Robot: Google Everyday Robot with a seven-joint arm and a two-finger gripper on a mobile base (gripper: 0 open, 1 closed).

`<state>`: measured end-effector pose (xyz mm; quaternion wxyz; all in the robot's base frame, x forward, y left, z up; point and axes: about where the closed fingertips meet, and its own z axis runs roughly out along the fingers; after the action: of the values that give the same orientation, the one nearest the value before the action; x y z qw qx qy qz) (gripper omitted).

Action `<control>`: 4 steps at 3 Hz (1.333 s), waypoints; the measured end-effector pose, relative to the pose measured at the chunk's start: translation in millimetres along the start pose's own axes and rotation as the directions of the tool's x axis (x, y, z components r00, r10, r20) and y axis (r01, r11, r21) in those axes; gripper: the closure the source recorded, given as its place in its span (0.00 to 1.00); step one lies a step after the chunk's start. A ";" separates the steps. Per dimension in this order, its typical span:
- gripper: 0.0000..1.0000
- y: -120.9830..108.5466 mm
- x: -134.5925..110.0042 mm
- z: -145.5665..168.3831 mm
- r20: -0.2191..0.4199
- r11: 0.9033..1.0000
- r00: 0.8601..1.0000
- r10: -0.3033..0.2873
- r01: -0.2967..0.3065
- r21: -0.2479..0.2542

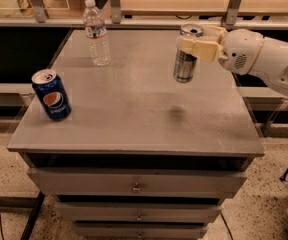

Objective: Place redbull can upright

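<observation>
The redbull can (185, 64) is slim and silver, and hangs upright in the air above the right part of the grey table (134, 114). My gripper (196, 45) reaches in from the right on a white arm and is shut on the can's upper part. The can's bottom is clear of the tabletop, with its shadow (176, 114) on the surface below and nearer the front.
A dark blue Pepsi can (51, 94) stands at the table's left front. A clear plastic water bottle (96, 33) stands at the back left. Drawers (134, 186) lie under the tabletop. A shelf with rails runs behind the table.
</observation>
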<state>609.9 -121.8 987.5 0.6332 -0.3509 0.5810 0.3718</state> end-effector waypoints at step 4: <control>1.00 -10.2 27.8 10.7 0.088 0.990 0.988 -0.127 0.132 -0.058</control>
<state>625.2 -115.5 960.8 0.6685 -0.3920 0.5176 0.3628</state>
